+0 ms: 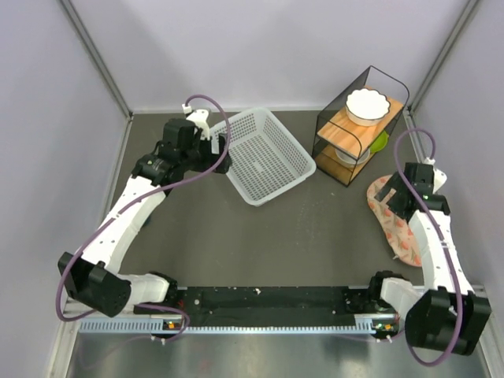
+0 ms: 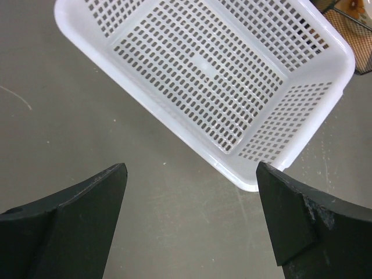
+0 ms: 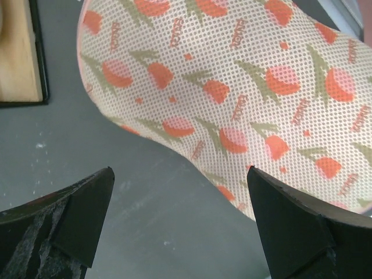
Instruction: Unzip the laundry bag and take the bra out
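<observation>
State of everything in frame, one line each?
Beige-pink tulip-print mesh laundry bag: lying flat, zip out of sight.
White perforated plastic basket: upright, empty.
White scalloped bowl: upright on top wooden shelf.
Left claw: open, holding nothing.
Right claw: open, above bag, holding nothing.

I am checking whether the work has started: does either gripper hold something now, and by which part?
Nothing is held. The left gripper stands open near the basket, the right gripper stands open over the laundry bag.
</observation>
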### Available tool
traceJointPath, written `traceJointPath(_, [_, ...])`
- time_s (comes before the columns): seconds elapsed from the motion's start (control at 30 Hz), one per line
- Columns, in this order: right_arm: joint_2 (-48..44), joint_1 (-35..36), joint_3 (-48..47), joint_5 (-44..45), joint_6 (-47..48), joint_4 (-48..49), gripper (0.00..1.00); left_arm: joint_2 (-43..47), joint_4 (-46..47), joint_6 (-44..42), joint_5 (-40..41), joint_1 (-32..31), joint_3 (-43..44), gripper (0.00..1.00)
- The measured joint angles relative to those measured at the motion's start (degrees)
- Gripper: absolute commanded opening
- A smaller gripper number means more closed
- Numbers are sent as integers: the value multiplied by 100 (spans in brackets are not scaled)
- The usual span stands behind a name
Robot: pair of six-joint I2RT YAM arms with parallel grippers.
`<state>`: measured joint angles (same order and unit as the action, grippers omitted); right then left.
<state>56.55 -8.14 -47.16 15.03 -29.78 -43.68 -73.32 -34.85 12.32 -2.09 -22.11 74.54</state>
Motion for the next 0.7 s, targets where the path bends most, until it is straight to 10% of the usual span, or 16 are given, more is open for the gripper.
traceJointPath(0.7, [570, -179, 1462, -1016, -372, 1832, 87, -352, 9, 15, -328, 0, -11, 98])
